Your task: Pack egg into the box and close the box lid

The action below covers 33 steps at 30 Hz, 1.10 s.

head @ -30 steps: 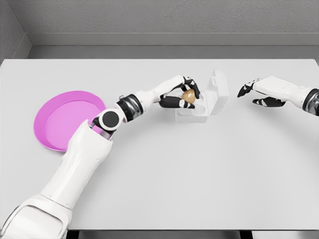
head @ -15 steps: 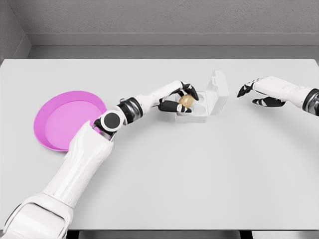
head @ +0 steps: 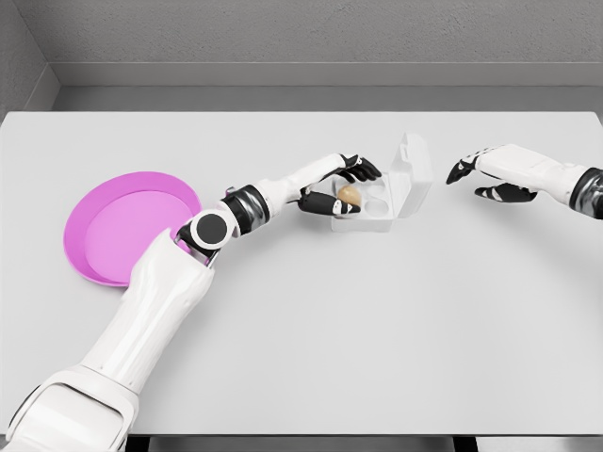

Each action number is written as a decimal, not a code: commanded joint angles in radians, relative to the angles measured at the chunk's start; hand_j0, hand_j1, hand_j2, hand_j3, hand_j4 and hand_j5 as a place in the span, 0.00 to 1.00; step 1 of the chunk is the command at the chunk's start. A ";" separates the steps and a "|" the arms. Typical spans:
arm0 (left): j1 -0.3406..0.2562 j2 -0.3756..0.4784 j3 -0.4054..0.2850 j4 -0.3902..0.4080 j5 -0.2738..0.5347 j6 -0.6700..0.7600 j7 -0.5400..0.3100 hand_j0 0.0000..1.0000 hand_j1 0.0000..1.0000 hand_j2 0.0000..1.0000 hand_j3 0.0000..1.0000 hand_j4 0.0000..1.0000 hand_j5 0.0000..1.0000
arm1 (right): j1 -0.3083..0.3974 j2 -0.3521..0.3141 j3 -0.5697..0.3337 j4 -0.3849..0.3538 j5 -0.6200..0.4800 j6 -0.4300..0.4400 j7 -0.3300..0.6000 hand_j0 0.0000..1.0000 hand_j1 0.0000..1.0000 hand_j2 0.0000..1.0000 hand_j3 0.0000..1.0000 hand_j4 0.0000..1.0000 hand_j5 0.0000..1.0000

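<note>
Egg seated in the box, lid open

Your left hand [head: 339, 188], fingers loosely spread around the egg [head: 350, 196] in the egg box [head: 377, 202], could knock it out while withdrawing; right hand [head: 490, 174] hovers relaxed near the raised lid [head: 413, 169].

Pink plate [head: 127, 226], round, shallow, left of frame, lying flat on white table [head: 377, 320]. Grey wall [head: 311, 38] across top of frame behind table.
</note>
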 commanded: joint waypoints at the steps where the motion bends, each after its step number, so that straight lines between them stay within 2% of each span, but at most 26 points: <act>1: 0.000 0.000 0.002 -0.002 0.006 0.000 0.001 0.72 0.72 0.72 0.72 0.72 0.72 | 0.000 -0.002 -0.001 -0.002 -0.008 0.002 -0.001 0.62 0.62 0.62 0.62 0.62 0.62; 7: 0.000 0.000 0.003 -0.004 0.006 0.003 0.001 0.79 0.79 0.79 0.79 0.79 0.79 | 0.000 -0.002 -0.001 -0.003 -0.008 0.002 -0.001 0.62 0.62 0.62 0.62 0.62 0.62; 19: -0.003 0.000 0.019 -0.013 0.009 0.008 0.001 0.81 0.81 0.81 0.81 0.81 0.81 | -0.005 0.000 -0.001 -0.006 -0.006 0.002 0.001 0.62 0.62 0.62 0.62 0.62 0.62; 23: -0.006 0.000 0.037 -0.019 0.012 0.008 0.001 0.90 0.90 0.90 0.90 0.90 0.90 | -0.005 0.000 -0.001 -0.011 -0.006 0.002 0.001 0.62 0.62 0.62 0.62 0.62 0.62; 24: -0.008 0.000 0.042 -0.021 0.012 0.008 0.001 0.96 0.96 0.96 0.96 0.96 0.96 | -0.005 0.000 -0.001 -0.011 -0.006 0.002 0.001 0.62 0.62 0.62 0.62 0.62 0.62; 26: -0.002 0.014 0.086 -0.076 0.014 0.008 0.001 0.99 0.99 0.99 0.99 0.99 0.99 | -0.006 0.001 0.001 -0.012 -0.006 0.002 0.001 0.62 0.62 0.62 0.62 0.62 0.62; 30: 0.002 0.054 0.129 -0.088 0.015 0.008 0.001 1.00 1.00 1.00 1.00 1.00 1.00 | -0.005 0.014 0.001 -0.040 -0.003 0.002 0.001 0.62 0.62 0.62 0.62 0.62 0.62; 33: 0.014 0.127 0.167 -0.209 0.023 0.007 0.001 1.00 1.00 1.00 1.00 1.00 1.00 | -0.005 0.020 0.001 -0.064 -0.005 0.002 0.001 0.62 0.62 0.62 0.62 0.62 0.62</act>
